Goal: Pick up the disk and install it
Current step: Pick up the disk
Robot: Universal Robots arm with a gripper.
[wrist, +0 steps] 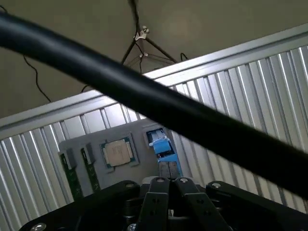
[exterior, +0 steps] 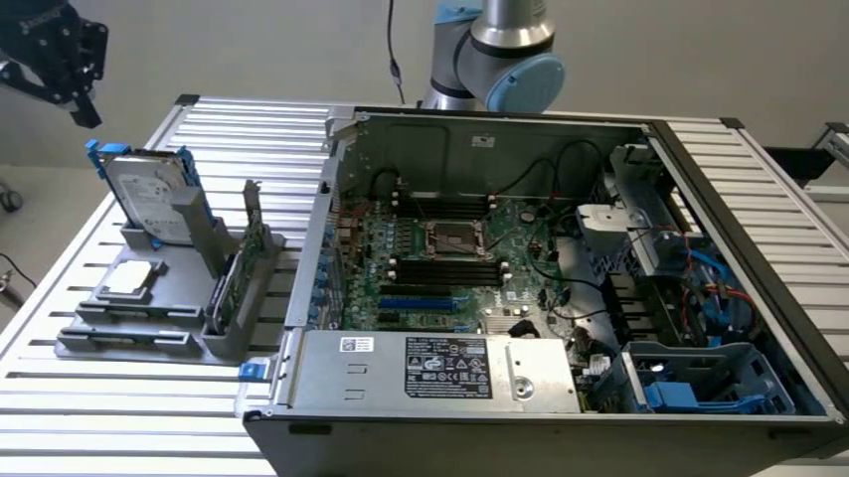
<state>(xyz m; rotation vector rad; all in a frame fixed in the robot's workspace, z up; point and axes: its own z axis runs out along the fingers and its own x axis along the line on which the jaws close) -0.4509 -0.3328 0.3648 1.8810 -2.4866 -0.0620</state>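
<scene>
Rails (exterior: 97,167) of blue plastic run down the edges of the disk (exterior: 143,197). The disk stands on its thin edge in a slot of the grey holder (exterior: 126,341). In the exterior view that is at about nine o'clock from the open computer case (exterior: 451,149). I think it stands this way so its top edge is free to be pinched from above. The slot keeps it from tipping. Nothing touches it.

In the same holder, at about six o'clock from the disk, the small square chip (exterior: 129,280) lies flat in its own bed. The green circuit card (exterior: 229,283) stands in a slot at about four o'clock. Each part has its own place, likely so none bumps another.

The gripper (exterior: 83,104) hangs in the air at about eleven o'clock from the disk, well apart from it. Its fingers (wrist: 155,199) are pressed together with nothing between them, so it is clenched and carries nothing. A thick black cable (wrist: 144,101) crosses in front of the wrist view.

The case lies on its side on the ribbed metal table (exterior: 119,437) with its cover off, so its inside is open from above. A blue plastic cage (exterior: 703,383) sits at about four o'clock inside it. The disk is not in the case.
</scene>
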